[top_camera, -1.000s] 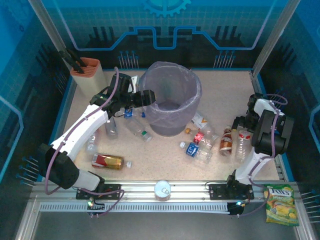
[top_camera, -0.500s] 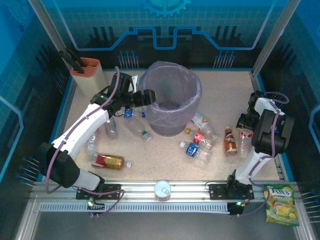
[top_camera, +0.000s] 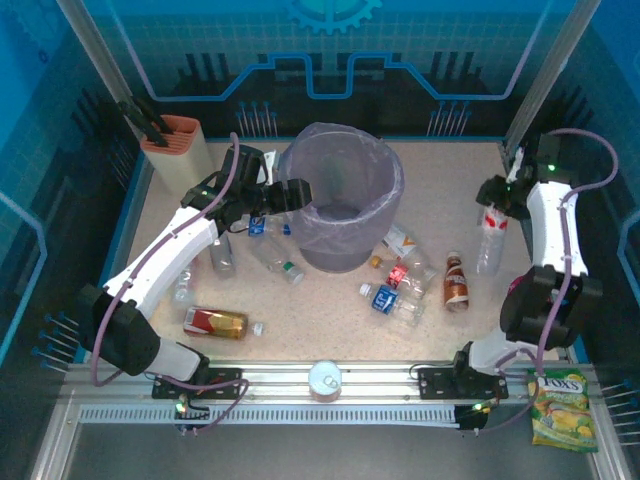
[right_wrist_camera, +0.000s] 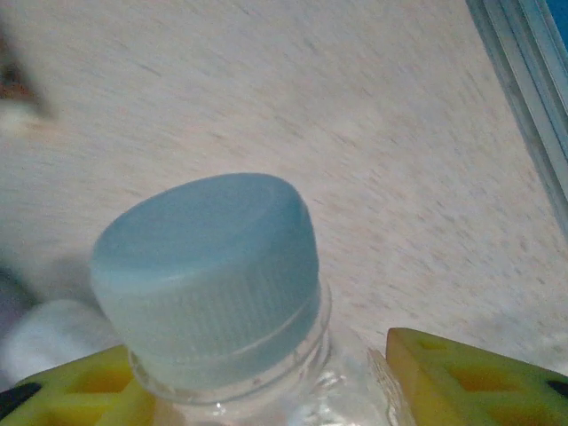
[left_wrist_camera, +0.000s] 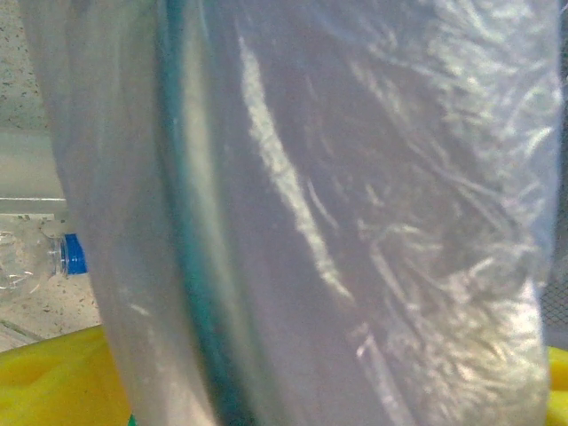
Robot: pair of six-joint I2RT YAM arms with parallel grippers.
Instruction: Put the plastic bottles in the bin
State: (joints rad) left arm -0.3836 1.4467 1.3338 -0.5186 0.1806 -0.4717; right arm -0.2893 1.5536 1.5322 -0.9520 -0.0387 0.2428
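1. Speckled beige desk (top_camera: 320, 330) inside a blue-walled cell, with the bin (top_camera: 350, 242) standing upright at its middle, lined with a translucent bag.
2. The left gripper (top_camera: 296, 193) sits at the bin's left rim. In the left wrist view its yellow fingers (left_wrist_camera: 44, 373) show at the bottom corners, well apart. The jaws stand wide with the bagged bin wall (left_wrist_camera: 355, 222) between them, and I cannot tell whether they touch it.
3. The right gripper (top_camera: 492, 198) is raised over the right side of the desk. Its jaws are pinched narrow on the neck of a clear bottle (top_camera: 489, 245), which hangs below it with the cap up.
4. In the right wrist view the pale cap (right_wrist_camera: 209, 266) sits between the two yellow fingers (right_wrist_camera: 461, 373).
5. Near the bin's right side an amber bottle (top_camera: 455, 280) rests on the desk. A small cluster lies to its left: a blue-labelled bottle (top_camera: 385, 300) and a red-labelled bottle (top_camera: 400, 272).
6. Left of the bin lie more bottles: a green-capped bottle (top_camera: 278, 257), an upright clear one (top_camera: 222, 255) under the left arm, and a red-and-gold bottle (top_camera: 215, 322) on its side.
7. Off to the sides are a knife block (top_camera: 175, 148) at the far left corner, a silver can (top_camera: 325, 378) on the near rail and a candy bag (top_camera: 560, 405) at the near right.
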